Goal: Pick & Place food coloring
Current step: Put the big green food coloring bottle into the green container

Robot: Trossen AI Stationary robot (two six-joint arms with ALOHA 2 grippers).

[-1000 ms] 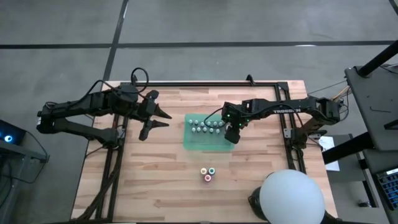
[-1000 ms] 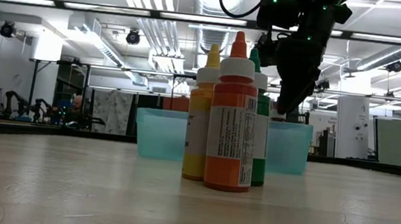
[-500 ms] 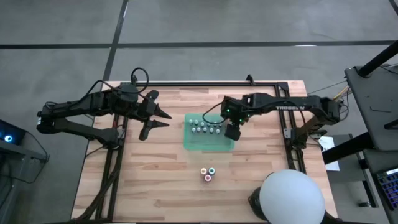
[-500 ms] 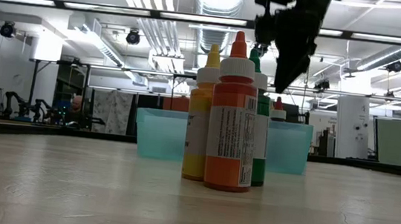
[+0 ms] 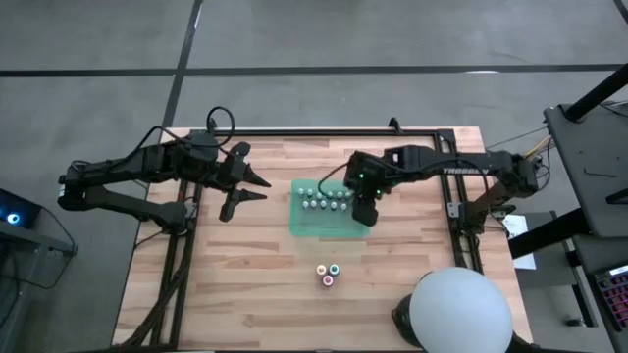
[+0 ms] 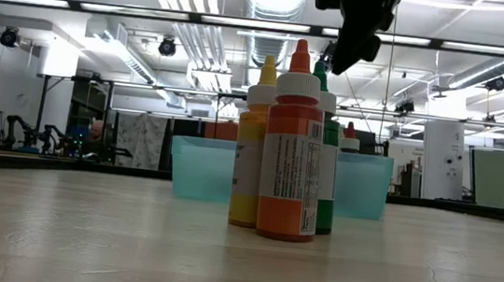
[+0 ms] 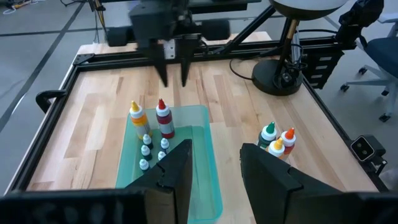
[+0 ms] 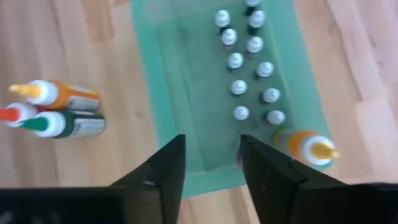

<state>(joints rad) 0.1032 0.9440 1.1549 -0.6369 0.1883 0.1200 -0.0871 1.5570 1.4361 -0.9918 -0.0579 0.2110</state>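
A translucent green tray (image 5: 299,224) sits mid-table and holds two rows of tiny pale-capped bottles (image 8: 247,74), a yellow-topped orange bottle (image 8: 305,147) and a red-topped bottle (image 7: 163,119), all standing on its floor. Three more bottles, yellow (image 6: 253,150), orange (image 6: 292,155) and green (image 6: 327,168), stand upright together on the wood near the near edge (image 5: 329,274). My right gripper (image 5: 363,210) hovers open above the tray's right end, fingers pointing down (image 7: 174,70). My left gripper (image 5: 251,186) waits open to the left of the tray.
A black frame rail (image 5: 324,131) runs round the table's far and side edges. A white round lamp head on a stand (image 5: 459,312) overhangs the near right corner. Bare wood lies between the tray and the three standing bottles.
My right gripper has risen straight up from inside the tray's right end and now hangs well above it. The red-topped bottle that it stood over stays upright in the tray. The left arm has kept still.
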